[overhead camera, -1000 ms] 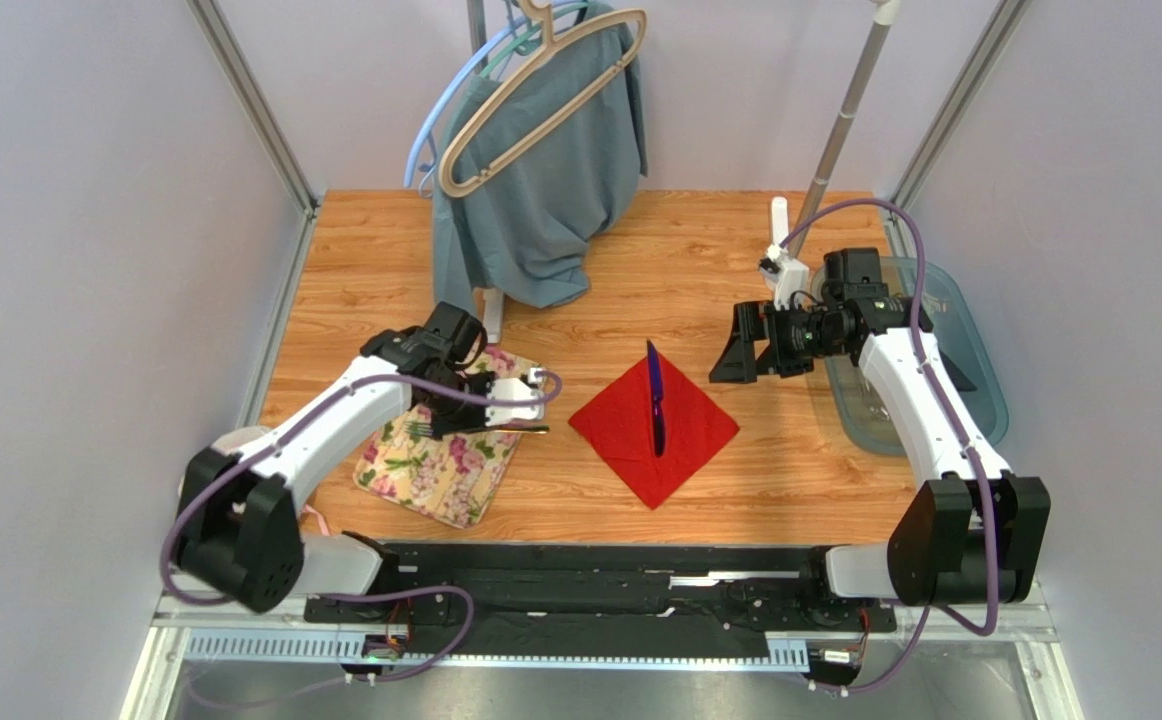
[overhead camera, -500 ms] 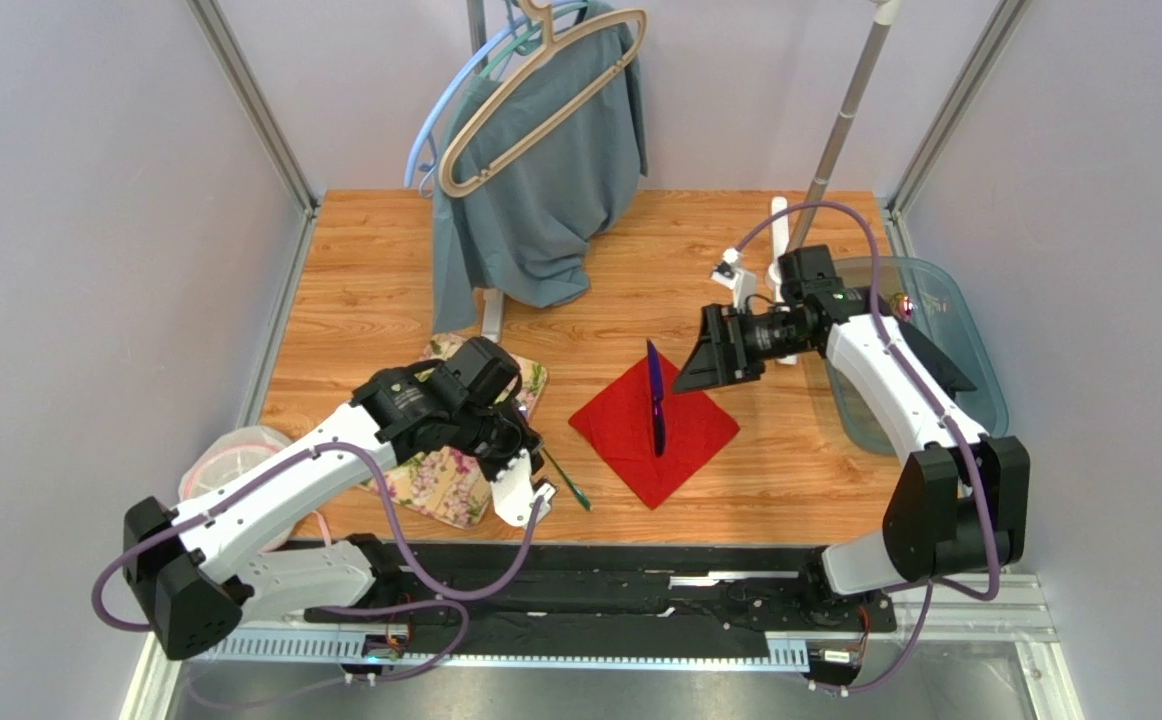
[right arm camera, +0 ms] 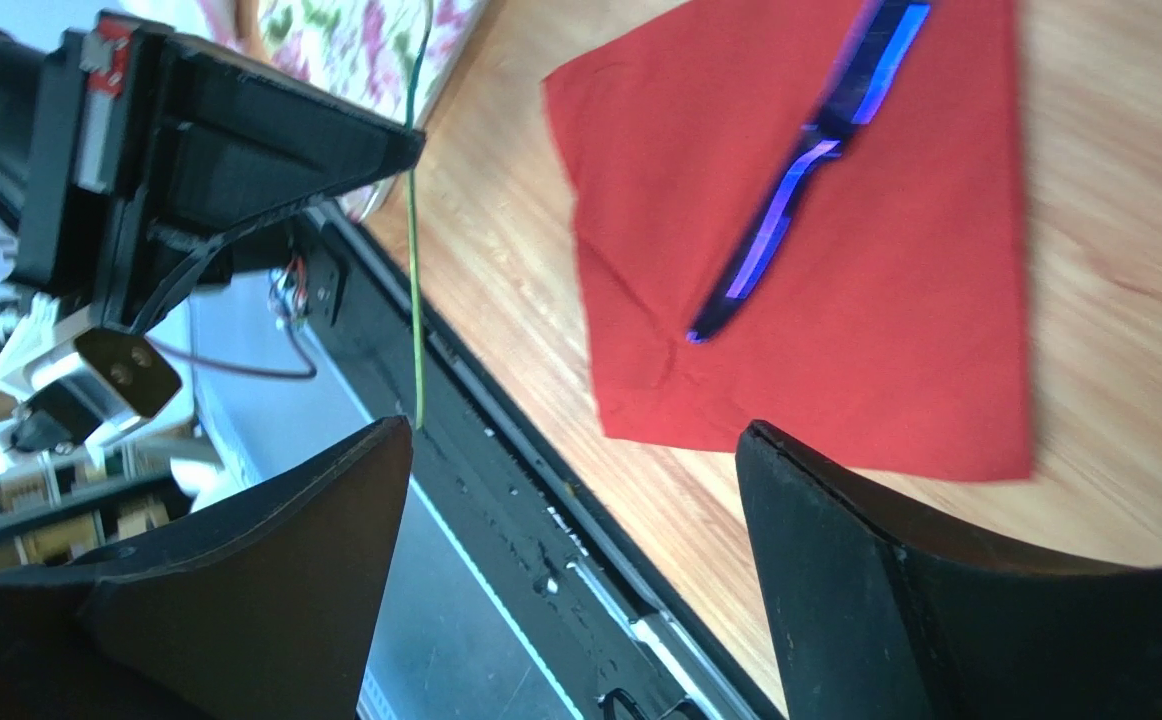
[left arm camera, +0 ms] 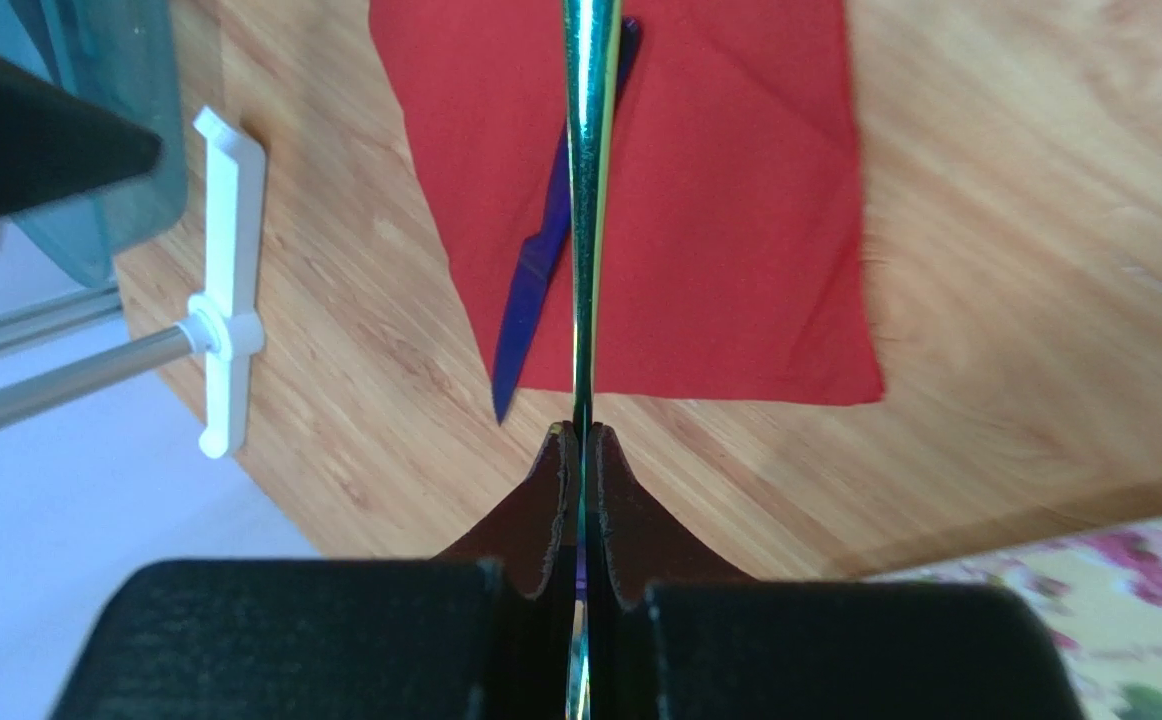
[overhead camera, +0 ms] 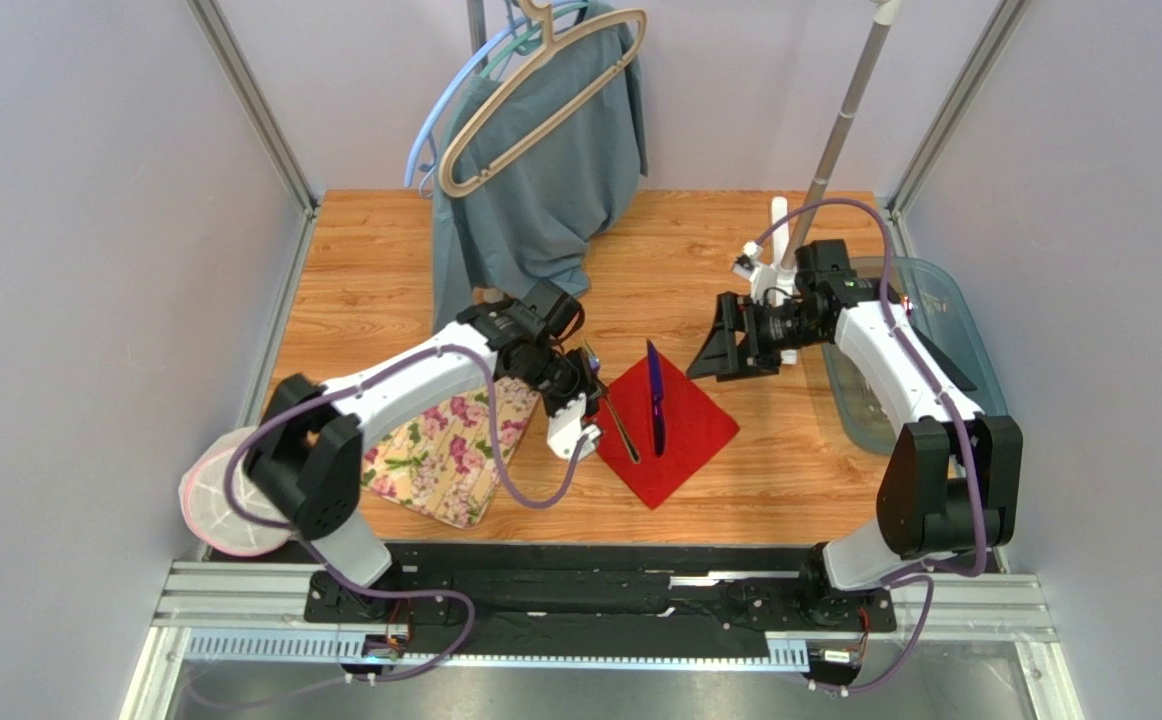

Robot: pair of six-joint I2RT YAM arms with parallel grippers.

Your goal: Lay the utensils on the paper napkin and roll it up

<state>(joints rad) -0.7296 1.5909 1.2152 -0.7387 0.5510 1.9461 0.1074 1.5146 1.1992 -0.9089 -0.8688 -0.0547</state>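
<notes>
Nearest the arm bases, the red paper napkin is lying cornerwise on the desk, with the floral cloth lying near it on the left. The left fingers are pressing together on a green utensil, holding it out over the napkin's left part; whether its tip is touching the sheet cannot be told. A purple utensil is lying along the napkin's middle, one tip just overhanging an edge. Beyond the napkin's far right side the right fingers are standing wide apart, gripping nothing. Farthest back, a grey-green garment is hanging behind a beige hanger.
</notes>
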